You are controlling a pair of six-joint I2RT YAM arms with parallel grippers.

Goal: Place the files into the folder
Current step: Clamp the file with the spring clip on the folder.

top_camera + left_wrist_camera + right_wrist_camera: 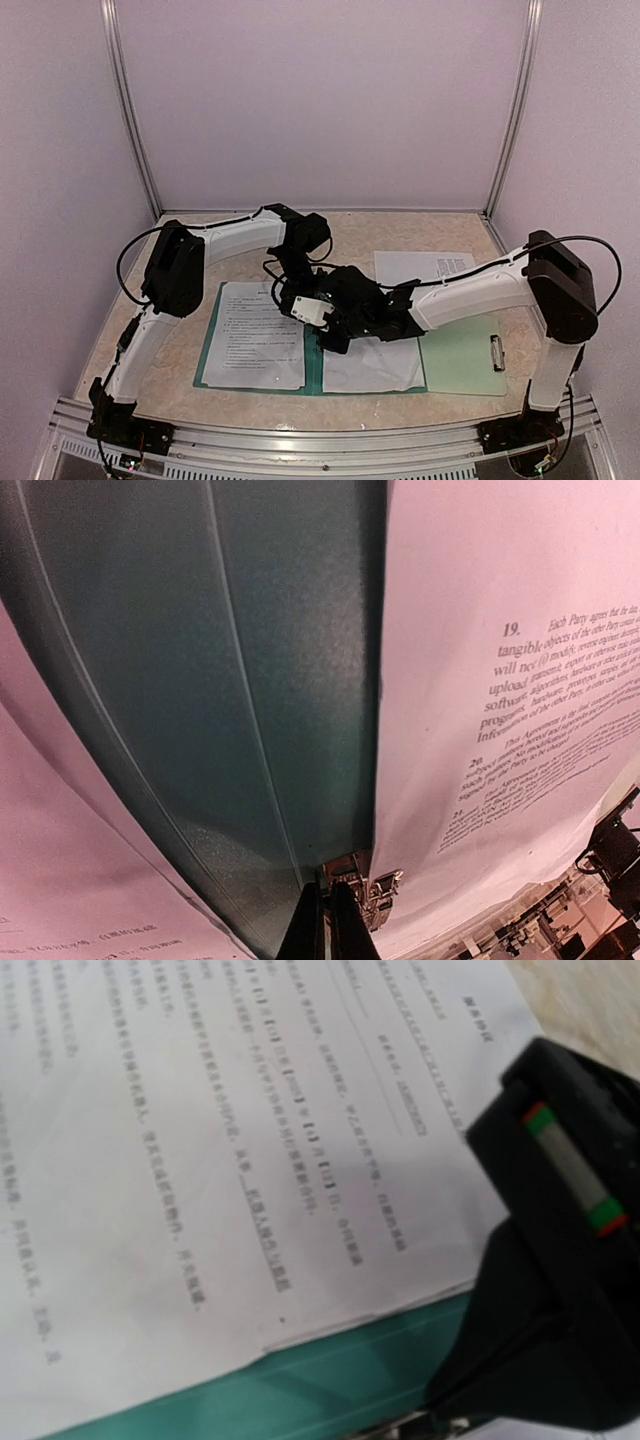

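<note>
The dark teal folder (313,365) lies open and flat. One printed white sheet (252,335) lies on its left half and another (372,365) on its right half. A third sheet (425,266) lies behind, on the table. My left gripper (316,322) is down at the folder's spine. In the left wrist view its fingers (328,920) are shut together on the teal spine (230,680), beside the right sheet (500,680). My right gripper (340,338) hovers right next to it. Its fingers do not show in the right wrist view, which shows the left sheet (200,1140) and a teal strip (330,1380).
A pale mint-green clipboard (462,358) with a metal clip (497,352) lies right of the folder. The left gripper's black body (545,1260) fills the right of the right wrist view. Both arms cross over the folder's middle. Enclosure walls stand at the back and sides.
</note>
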